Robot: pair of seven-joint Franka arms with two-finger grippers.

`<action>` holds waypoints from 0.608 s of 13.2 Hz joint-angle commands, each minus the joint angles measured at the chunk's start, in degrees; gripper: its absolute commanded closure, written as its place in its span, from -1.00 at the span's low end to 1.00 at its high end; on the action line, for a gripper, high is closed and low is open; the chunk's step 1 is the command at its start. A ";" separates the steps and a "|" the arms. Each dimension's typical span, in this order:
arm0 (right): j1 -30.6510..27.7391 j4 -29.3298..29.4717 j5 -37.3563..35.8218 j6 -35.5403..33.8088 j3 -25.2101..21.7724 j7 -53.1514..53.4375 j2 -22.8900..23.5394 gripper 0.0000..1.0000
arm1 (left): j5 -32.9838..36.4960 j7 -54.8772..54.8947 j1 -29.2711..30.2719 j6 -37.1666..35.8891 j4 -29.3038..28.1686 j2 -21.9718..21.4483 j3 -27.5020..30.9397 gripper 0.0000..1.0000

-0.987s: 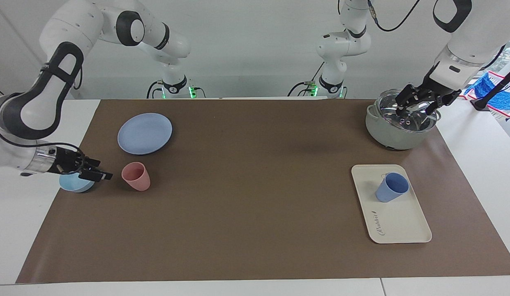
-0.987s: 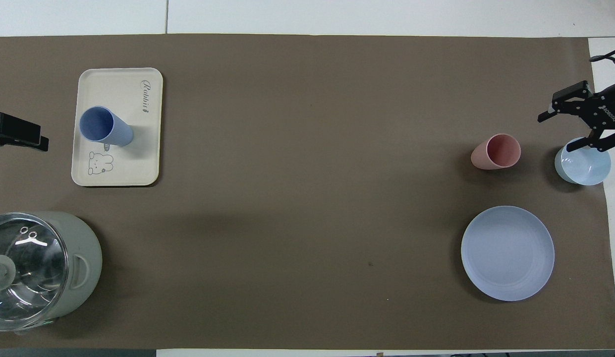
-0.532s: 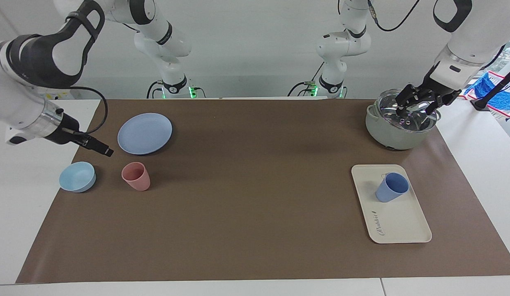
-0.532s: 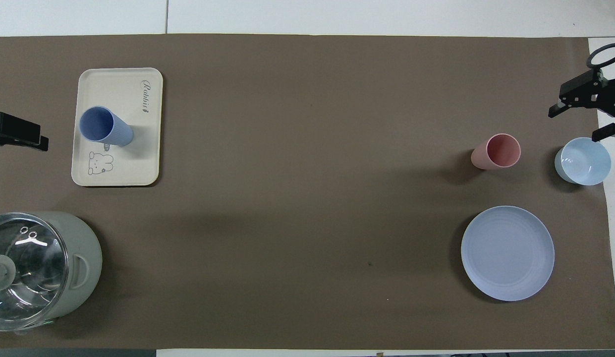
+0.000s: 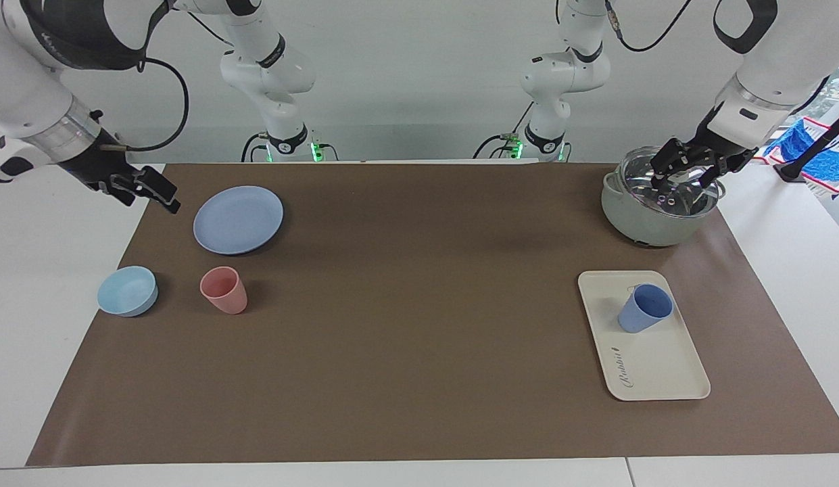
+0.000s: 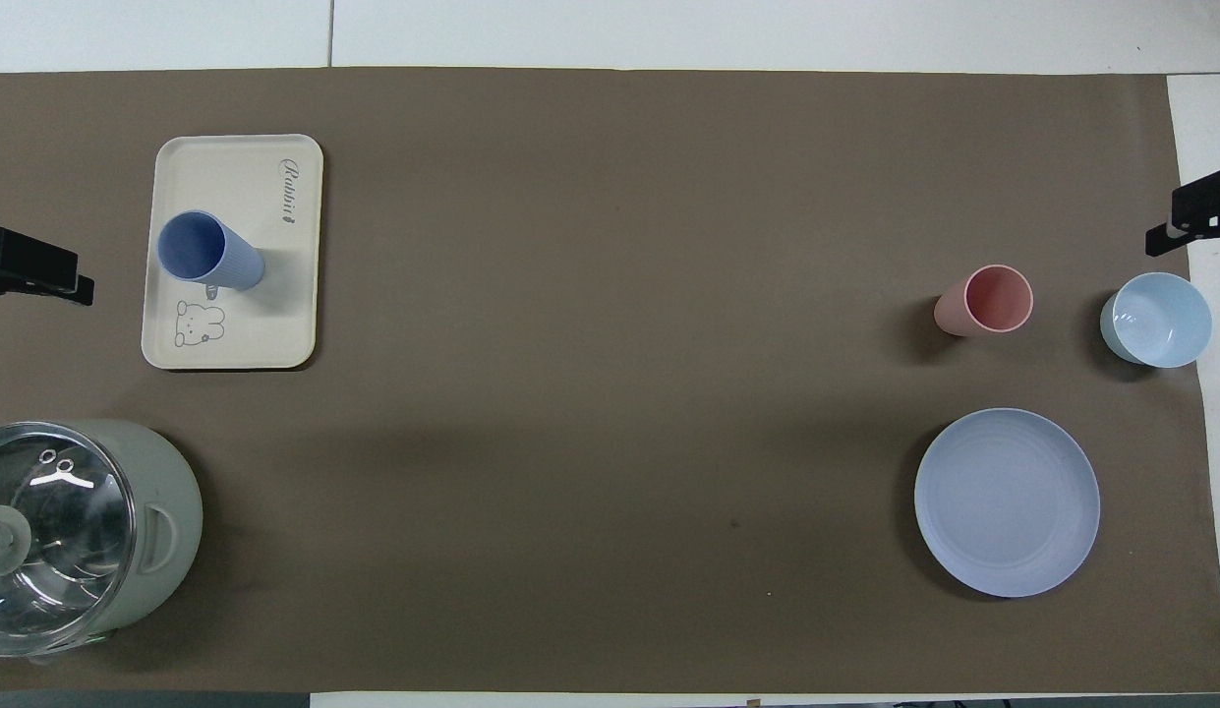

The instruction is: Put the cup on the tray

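Observation:
The periwinkle-blue cup point(image 5: 643, 309) stands upright on the cream tray point(image 5: 662, 368) at the left arm's end of the table. Both show in the overhead view, the cup point(image 6: 208, 252) on the tray point(image 6: 275, 334) next to the rabbit drawing. My left gripper point(image 5: 686, 177) is open and empty, up in the air by the tray; one of its fingers point(image 6: 34, 273) shows at the overhead view's edge. My right gripper point(image 5: 151, 196) is open and empty, raised high near the light-blue bowl at the right arm's end.
A grey-green pot with a glass lid point(image 5: 652, 203) stands nearer to the robots than the tray. At the right arm's end are a round blue plate point(image 5: 238, 219), a pink tumbler point(image 5: 224, 289) and a light-blue bowl point(image 5: 127, 291).
My right gripper has risen from the light-blue bowl and is now high up near it. The left arm, cup and tray have not moved.

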 commanded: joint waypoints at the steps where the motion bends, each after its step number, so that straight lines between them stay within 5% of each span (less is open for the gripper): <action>1: 0.05 -3.99 -1.15 0.46 1.33 -1.29 -4.49 -1.00 | -0.30 -0.70 0.24 -0.86 -0.64 -0.78 0.06 -1.00; 8: 3.39 -13.57 -8.71 0.99 1.06 -1.82 -11.88 -1.00 | -0.30 -0.70 0.15 -0.86 -0.64 -0.78 0.06 -1.00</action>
